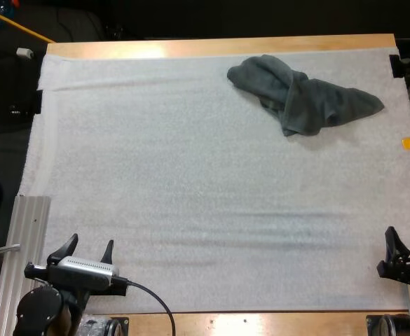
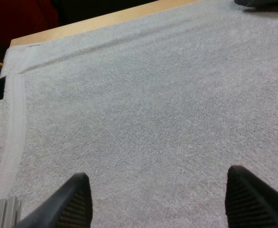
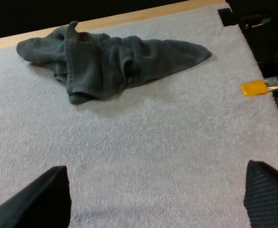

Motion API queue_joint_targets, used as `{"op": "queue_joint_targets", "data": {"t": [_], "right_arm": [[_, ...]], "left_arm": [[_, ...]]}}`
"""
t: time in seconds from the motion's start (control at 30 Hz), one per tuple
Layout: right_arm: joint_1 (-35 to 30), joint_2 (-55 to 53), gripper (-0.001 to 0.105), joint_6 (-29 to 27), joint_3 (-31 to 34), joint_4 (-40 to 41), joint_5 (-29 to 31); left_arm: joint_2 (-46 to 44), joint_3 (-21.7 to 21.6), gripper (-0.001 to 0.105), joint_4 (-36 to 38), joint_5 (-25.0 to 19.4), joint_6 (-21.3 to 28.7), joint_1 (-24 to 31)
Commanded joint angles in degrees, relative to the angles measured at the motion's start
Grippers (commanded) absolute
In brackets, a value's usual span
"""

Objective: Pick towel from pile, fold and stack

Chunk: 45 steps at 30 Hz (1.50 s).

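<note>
Towel (image 1: 303,94): one, crumpled, dark grey-green. Left end effector (image 1: 90,243) is released, fingers wide apart, empty, over the mat's (image 1: 190,175) near left. Right end effector (image 3: 155,168) is released, empty, at the near right. It lies on the mat at the desk's (image 1: 226,47) far right, well apart from both.

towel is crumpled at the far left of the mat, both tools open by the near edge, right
No: the high view shows the towel crumpled at the far right of the mat. The left tool and right tool are open by the near edge.
</note>
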Motion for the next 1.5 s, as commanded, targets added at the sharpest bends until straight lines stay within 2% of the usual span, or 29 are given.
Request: {"op": "queue_joint_targets", "data": {"t": [0.0,0.13,0.2,0.33,0.5,0.67,0.8,1.1,1.33,1.47], "right_arm": [[-0.1,-2.2,0.072,-0.2,-0.3,-0.4,0.0],[-0.1,-2.1,0.072,-0.2,-0.3,-0.4,-1.1],[-0.1,-2.1,0.072,-0.3,-0.6,-0.4,-3.0],[-0.1,-1.7,0.072,-0.3,-1.8,-0.4,-8.6],[-0.1,0.7,0.072,-0.3,-5.1,-0.4,-15.4],[-0.1,3.7,0.072,-0.3,-8.4,-0.4,-21.3],[-0.1,6.3,0.072,-0.3,-10.4,0.0,-24.2],[-0.1,14.7,0.072,0.0,-11.6,-3.7,-23.9],[-0.1,25.7,0.072,5.5,-11.6,-14.2,-23.9],[-0.1,32.8,0.072,11.8,-11.6,-20.6,-21.1]], "left_arm": [[-7.8,-0.2,0.058,-1.1,0.2,0.1,0.0],[-7.6,-0.2,0.058,-1.1,3.4,0.1,0.0],[-7.4,-0.2,0.058,-1.2,7.7,0.1,0.0],[-6.2,-0.8,0.058,-2.7,12.5,0.0,0.0],[-1.7,-3.8,0.058,-4.2,18.8,0.0,-1.1],[3.3,-6.9,0.058,-4.2,22.3,0.0,-3.9],[6.3,-8.4,0.058,-4.2,23.4,0.0,-5.9],[7.9,-8.7,0.058,-4.5,24.4,0.0,-6.3],[7.9,-8.7,0.058,-4.5,24.4,0.0,-6.3],[7.9,-8.7,0.058,-4.5,24.4,0.0,-6.3]]}}
